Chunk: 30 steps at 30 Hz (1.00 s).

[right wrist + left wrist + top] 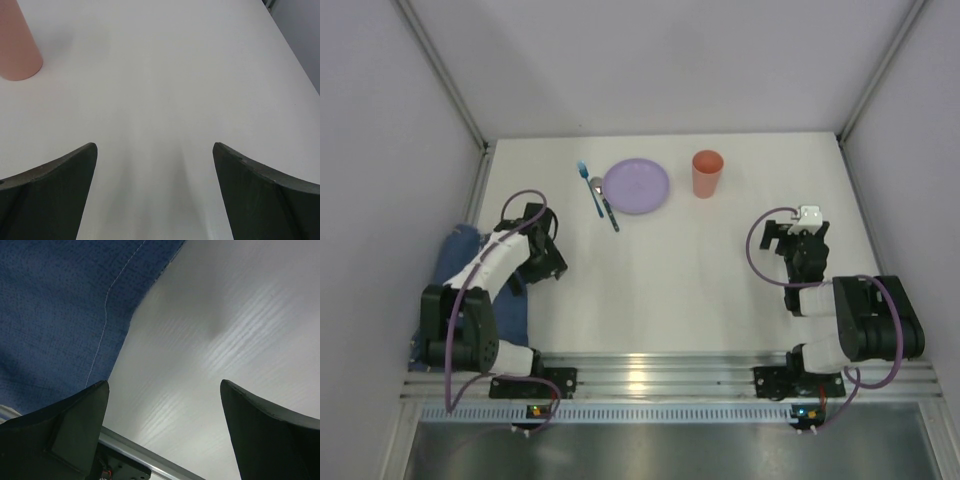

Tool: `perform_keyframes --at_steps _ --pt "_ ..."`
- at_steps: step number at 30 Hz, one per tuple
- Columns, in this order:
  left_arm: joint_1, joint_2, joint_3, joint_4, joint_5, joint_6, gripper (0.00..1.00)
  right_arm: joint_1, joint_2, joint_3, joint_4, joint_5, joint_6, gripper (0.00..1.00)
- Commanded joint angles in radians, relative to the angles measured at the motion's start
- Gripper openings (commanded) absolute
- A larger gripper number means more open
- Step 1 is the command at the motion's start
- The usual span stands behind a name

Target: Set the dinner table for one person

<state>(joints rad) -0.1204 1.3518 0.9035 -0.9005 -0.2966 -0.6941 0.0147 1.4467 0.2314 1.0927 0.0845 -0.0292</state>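
On the white dinner table (pixel 700 280) a lilac plate (pixel 636 185) lies at the far middle. Just left of it are a blue fork (pixel 590 188) and a dark-handled spoon (pixel 606 206). An orange cup (pixel 708 173) stands to the plate's right, and its lower part (pixel 17 45) shows at the left edge of the right wrist view. My left gripper (pixel 542 262) (pixel 164 385) hangs open over bare table beside a dark blue cloth (pixel 460 250) (pixel 60 305). On the right side my right gripper (pixel 795 228) (pixel 154 146) is open, nothing between its fingers, facing the far side.
A silver aluminium rail (pixel 650 375) (pixel 150 460) runs along the near edge, carrying both arm bases. Pale walls close in the left, right and far sides. The blue cloth hangs partly off the table's left edge under the left arm.
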Motion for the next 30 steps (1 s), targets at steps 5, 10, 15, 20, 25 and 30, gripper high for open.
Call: perform_keyframes --at_steps 5,10,15,20,25,30 --pt "0.178 0.168 0.051 0.069 -0.010 0.103 0.98 0.004 0.004 0.028 0.061 -0.012 0.011 1.00" --pt "0.251 0.300 0.078 0.112 -0.059 0.163 0.97 0.063 -0.025 0.020 0.050 0.135 -0.008 1.00" --pt "0.294 0.385 0.069 0.163 -0.045 0.185 0.76 0.091 -0.232 0.213 -0.499 0.182 0.100 1.00" --pt "0.298 0.426 0.100 0.167 -0.016 0.192 0.00 0.099 -0.341 0.533 -0.922 -0.011 0.409 1.00" --pt "0.205 0.356 0.207 0.077 0.008 0.113 0.00 0.044 -0.269 0.531 -0.976 -0.461 0.975 0.99" --pt "-0.064 0.337 0.408 -0.118 0.020 -0.098 0.00 0.090 -0.319 0.677 -1.260 -0.417 0.830 0.99"
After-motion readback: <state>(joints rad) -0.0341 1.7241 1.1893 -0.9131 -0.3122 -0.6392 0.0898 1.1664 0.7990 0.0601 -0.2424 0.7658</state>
